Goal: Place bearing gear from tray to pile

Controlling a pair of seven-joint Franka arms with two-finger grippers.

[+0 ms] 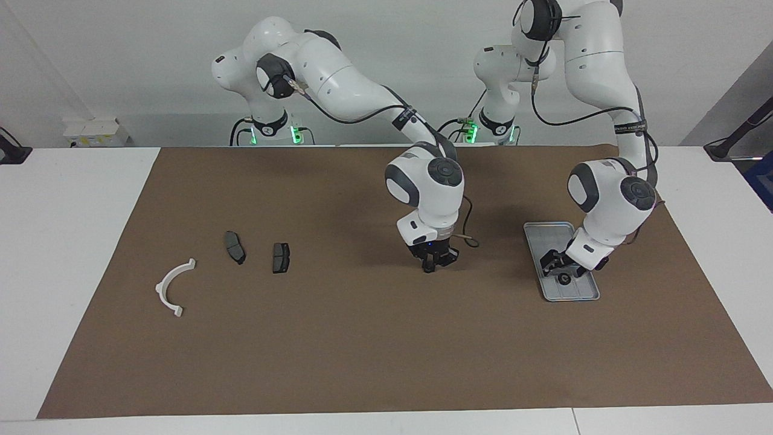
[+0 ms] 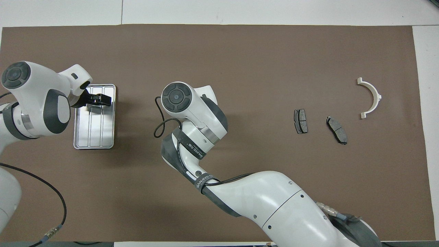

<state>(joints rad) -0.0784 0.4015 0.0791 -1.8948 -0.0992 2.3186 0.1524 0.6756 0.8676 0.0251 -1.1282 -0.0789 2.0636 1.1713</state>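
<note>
1. Facing view: the tray (image 1: 548, 231), silver-grey with a raised rim, lies on the brown mat (image 1: 362, 350) toward the left arm's end of the table; the left gripper (image 1: 563, 270) is down inside it, fingers spread, with the bearing gear (image 1: 564, 278), a small dark round part, on the tray floor just under its tips at the end of the tray farther from the robots; I cannot tell whether the fingers touch it.
2. Facing view: the right gripper (image 1: 432, 263) hangs low over the bare mat near the middle of the table, its fingertips a little apart, most likely closed on something small; the right arm waits there.
3. Facing view: the pile lies well apart from the tray toward the right arm's end; it is made up of a white semicircular bracket (image 1: 171, 288) and two dark brake pads (image 1: 235, 247) (image 1: 280, 257), the bracket farther from the robots than the pads, none of them touching.
4. Overhead view: the left gripper (image 2: 97, 100) shows as a black shape over the tray's (image 2: 94, 135) farther end; the gear is hidden under it; the ribbed floor nearer the robots is bare.
5. Overhead view: the right arm's wrist covers its gripper; the bracket (image 2: 372, 96) and the pads (image 2: 300, 121) (image 2: 336, 129) lie spread out, each apart from the next.
</note>
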